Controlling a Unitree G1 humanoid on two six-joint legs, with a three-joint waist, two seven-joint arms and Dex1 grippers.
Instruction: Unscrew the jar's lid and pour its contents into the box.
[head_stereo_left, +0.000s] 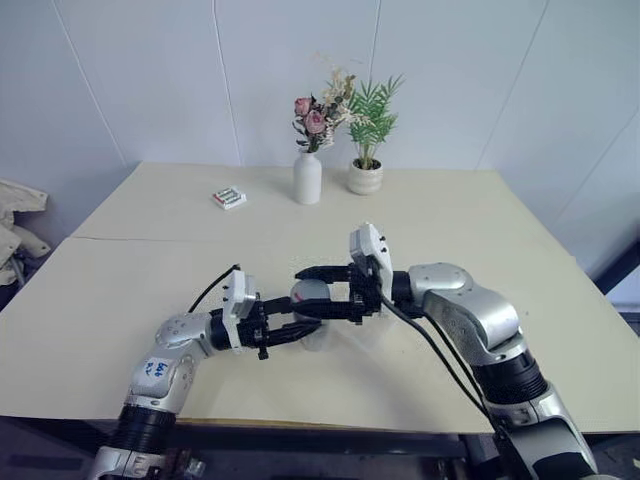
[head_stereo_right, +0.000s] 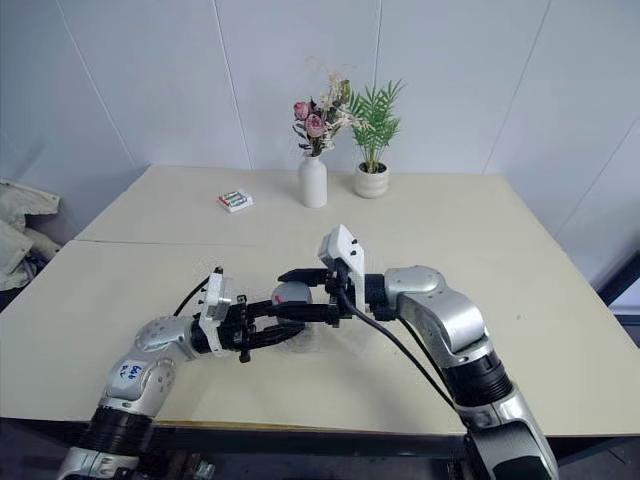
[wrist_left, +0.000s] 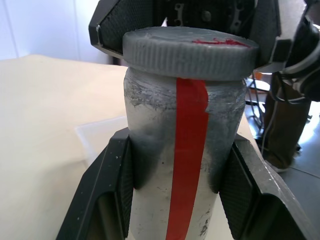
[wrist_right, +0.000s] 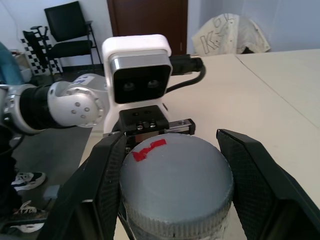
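The jar (wrist_left: 170, 150) looks matt, scuffed grey (glossy red stripe); lid (wrist_left: 190, 52) rough-ribbed.

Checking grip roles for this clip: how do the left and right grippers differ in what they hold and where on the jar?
The left gripper is shut on the jar, its fingers clamping the body on either side of the red stripe. The right gripper is shut on the lid, higher up, its fingers flanking the rim. They reach in from opposite sides. Both are black two-finger grippers, closed, with the lid still on.
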